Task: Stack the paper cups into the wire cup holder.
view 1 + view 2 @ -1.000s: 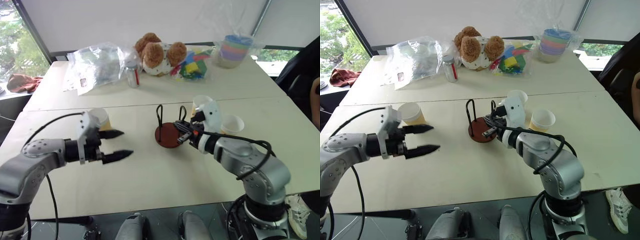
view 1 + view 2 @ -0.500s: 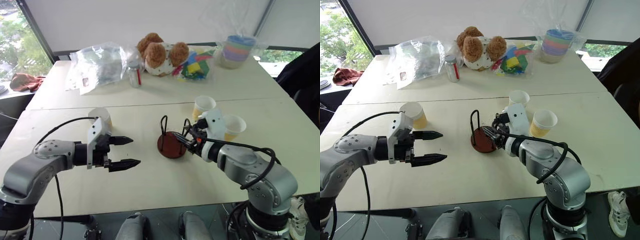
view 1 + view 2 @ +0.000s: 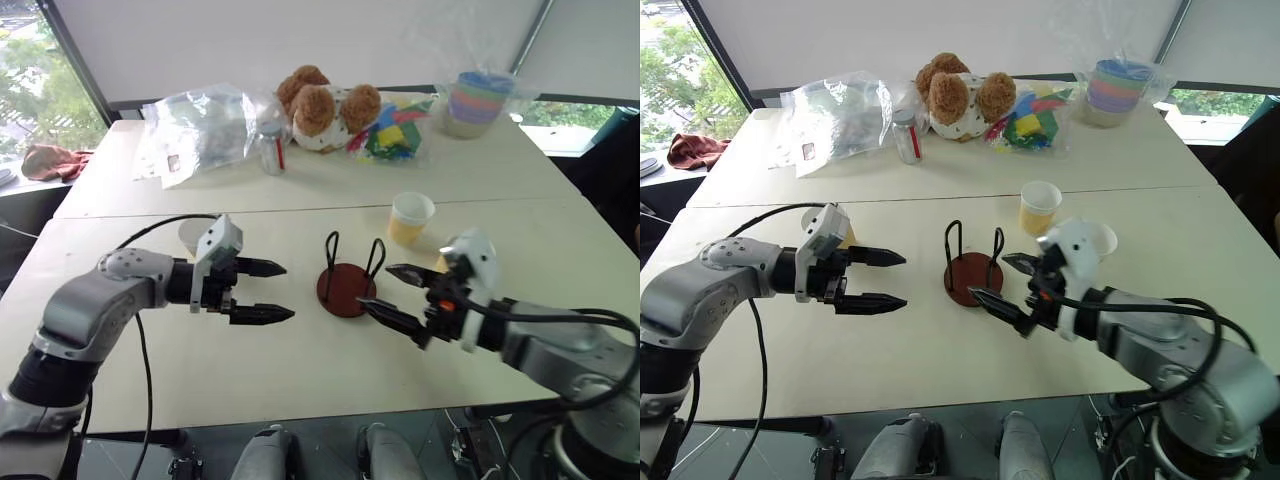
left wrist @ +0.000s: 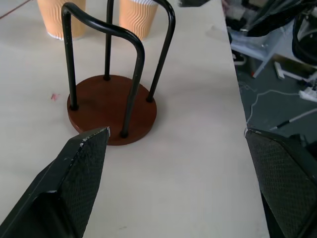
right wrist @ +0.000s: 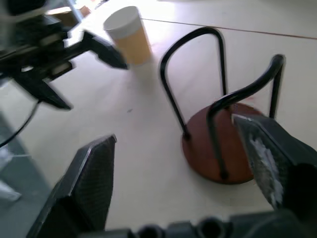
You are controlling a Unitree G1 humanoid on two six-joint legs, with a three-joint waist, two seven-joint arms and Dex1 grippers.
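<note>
Your left gripper [image 3: 272, 291] and right gripper [image 3: 385, 292], both spread and empty, flank the empty wire cup holder [image 3: 346, 287].

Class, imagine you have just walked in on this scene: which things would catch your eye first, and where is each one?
Two black grippers face each other across the near table, both open and empty: the left gripper and the right gripper. Between them stands the empty wire cup holder, its round reddish-brown base bare. A paper cup stands upright just beyond it, and a teddy bear sits on the far table among plastic bags.
</note>
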